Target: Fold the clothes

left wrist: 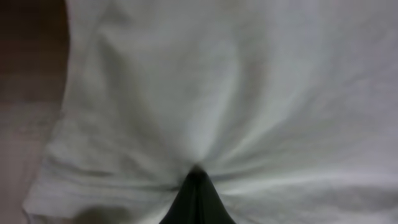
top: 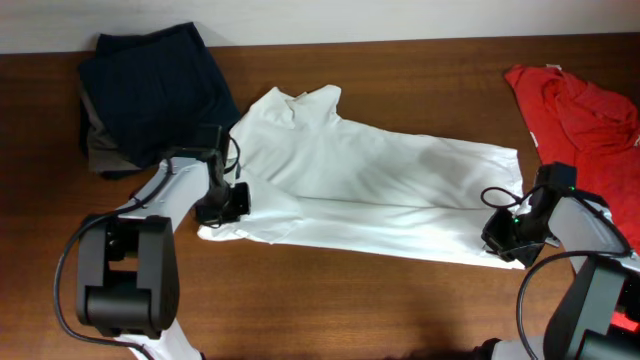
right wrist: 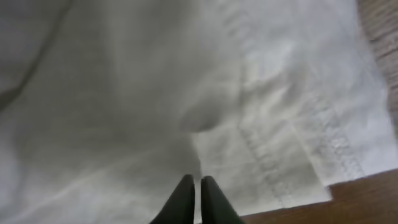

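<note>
On the table, middle: a white thin-fabric T-shirt (top: 370,175) lies lengthwise across the brown wooden table (top: 350,310), collar end toward the far left, hem end toward the right.
Shirt shape: partly doubled over, with a long crease running along its near half; the near edge is uneven.
Left gripper (top: 222,205): set on the near-left end of the shirt, below the collar end.
Left gripper grip: in the left wrist view the dark fingers (left wrist: 196,186) are pressed together, and wrinkles in the cloth fan out from their tip, so they pinch the white fabric.
Right gripper (top: 503,238): at the near-right corner of the shirt, beside the stitched hem (right wrist: 336,149).
Right gripper grip: the fingertips (right wrist: 183,193) are drawn almost together with a thin slit between them, lying over the cloth; I cannot tell whether fabric is caught there.
Far left: a folded navy garment (top: 155,85) sits on top of a folded grey garment (top: 100,155), just beside the shirt's collar end.
Far right: a crumpled red-orange shirt (top: 580,105), apart from the white one.
</note>
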